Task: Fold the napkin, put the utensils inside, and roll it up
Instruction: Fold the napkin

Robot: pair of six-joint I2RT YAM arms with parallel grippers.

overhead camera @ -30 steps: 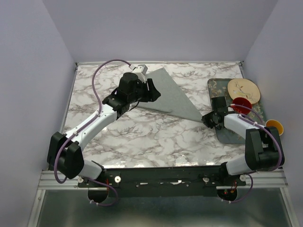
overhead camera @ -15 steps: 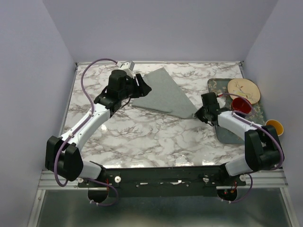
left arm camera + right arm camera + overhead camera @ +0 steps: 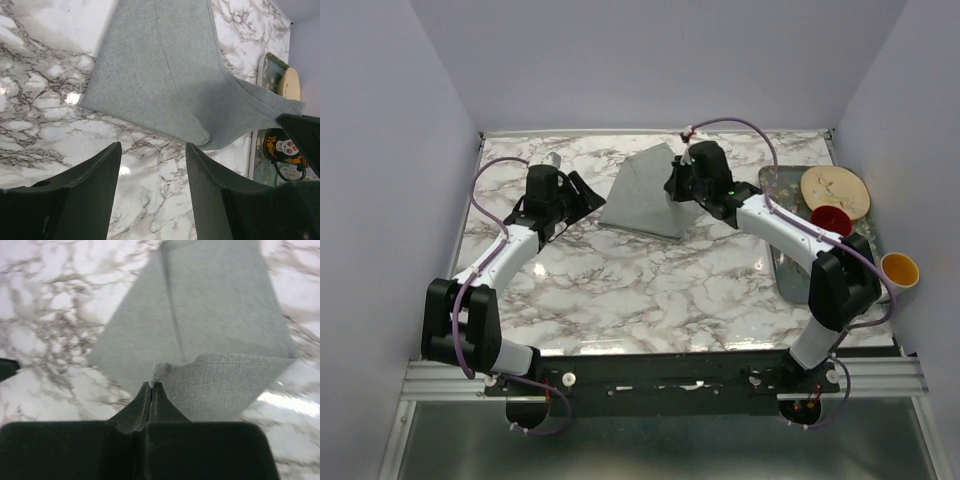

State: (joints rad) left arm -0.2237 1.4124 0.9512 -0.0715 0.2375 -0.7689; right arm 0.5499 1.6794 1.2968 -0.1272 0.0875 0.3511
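Napkin (image 3: 642, 195), at the far middle of the desk (image 3: 650, 285), now has one corner pinched in the closed right fingers (image 3: 151, 390) and carried across itself, while the open left fingers (image 3: 580, 193) have backed off leftward, so folding is underway.

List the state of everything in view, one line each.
Napkin: one corner pinched and lifted, the rest lying flat.
Right jaws: shut on the napkin corner.
Left jaws: open, empty, clear of the napkin.
Red cup: upright on the tray.
Yellow cup: upright.
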